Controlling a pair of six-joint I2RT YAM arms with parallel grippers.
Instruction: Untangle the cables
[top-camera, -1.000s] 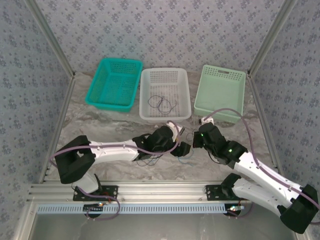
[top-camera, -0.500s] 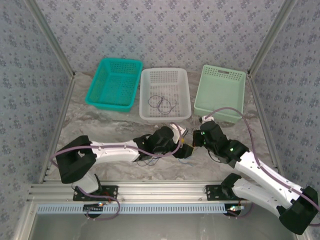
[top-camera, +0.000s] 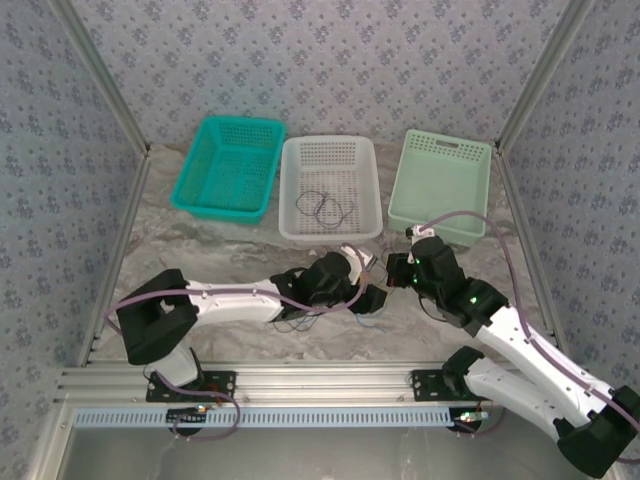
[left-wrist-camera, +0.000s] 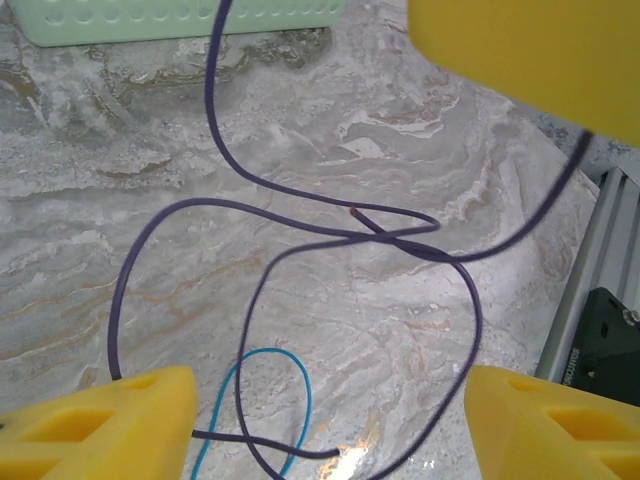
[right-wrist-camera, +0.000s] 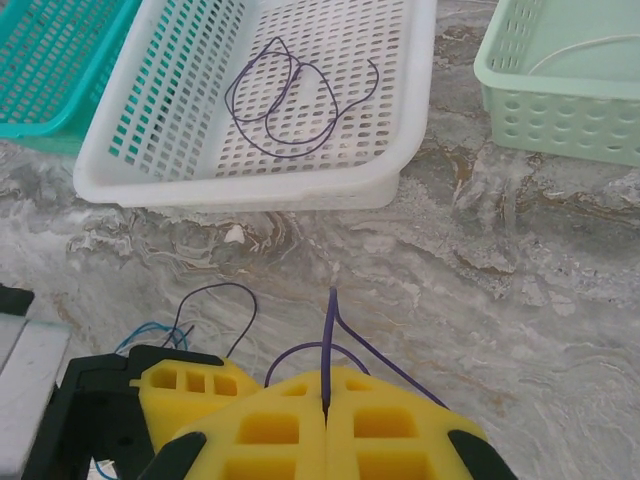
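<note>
My right gripper is shut on a thin purple cable, which rises from between its yellow fingers and trails back to the marble table. My left gripper stands open well above the table. Loops of the same purple cable and a small blue cable lie between its wide-set fingers, untouched. In the top view both grippers meet mid-table, the left beside the right, and the loose cables lie under the left wrist. Another purple cable lies coiled in the white basket.
Three baskets line the far side: teal, white and mint green, the last with a pale wire in it. An aluminium rail runs along the near edge. Patterned walls close in the sides.
My right gripper has risen slightly with the purple cable in it. The left gripper has edged along beside it, its jaws a touch narrower.
</note>
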